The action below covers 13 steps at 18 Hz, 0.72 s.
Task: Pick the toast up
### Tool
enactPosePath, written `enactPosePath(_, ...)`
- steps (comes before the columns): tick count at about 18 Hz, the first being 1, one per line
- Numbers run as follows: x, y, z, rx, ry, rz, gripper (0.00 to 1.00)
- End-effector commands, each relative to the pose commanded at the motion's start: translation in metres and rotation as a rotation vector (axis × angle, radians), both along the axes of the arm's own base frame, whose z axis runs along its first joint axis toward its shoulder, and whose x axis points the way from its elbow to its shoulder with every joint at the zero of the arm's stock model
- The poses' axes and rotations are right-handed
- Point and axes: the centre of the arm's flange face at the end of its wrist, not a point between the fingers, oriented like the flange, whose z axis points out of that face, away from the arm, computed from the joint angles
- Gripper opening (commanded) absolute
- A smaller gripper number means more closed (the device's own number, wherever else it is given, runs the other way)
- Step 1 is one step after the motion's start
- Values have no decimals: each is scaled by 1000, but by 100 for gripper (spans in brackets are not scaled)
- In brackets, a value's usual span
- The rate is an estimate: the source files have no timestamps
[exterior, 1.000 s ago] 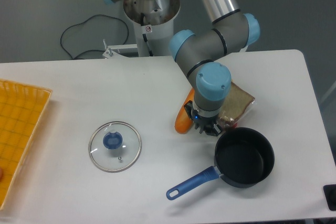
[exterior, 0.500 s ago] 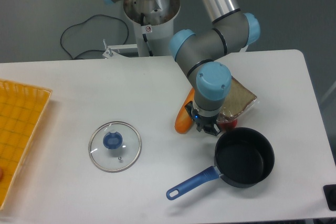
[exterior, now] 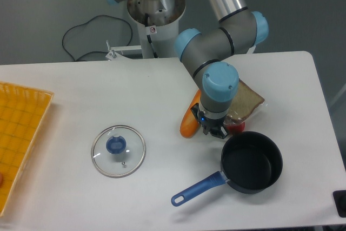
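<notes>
Saucepan (exterior: 252, 162), glass lid (exterior: 118, 151), orange tray (exterior: 21, 133)

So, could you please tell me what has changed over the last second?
The speckled brown toast slice has tipped up a little, exposing a red piece beneath its lower edge. The claw remains at its corner; grip unclear. The orange carrot-like piece, black pan and glass lid stayed put.

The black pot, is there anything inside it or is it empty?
Empty. The black pot shows only its bare dark bottom, and its glass lid lies off it, flat on the table.
</notes>
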Motion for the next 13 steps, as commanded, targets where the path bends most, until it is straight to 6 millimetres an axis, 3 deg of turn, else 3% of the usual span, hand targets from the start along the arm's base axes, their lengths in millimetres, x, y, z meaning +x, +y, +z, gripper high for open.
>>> enactPosePath(7, 0, -1, 44, 11, -2, 6, 0)
enactPosePath(13, 2, -1, 63, 22, -13, 7, 0)
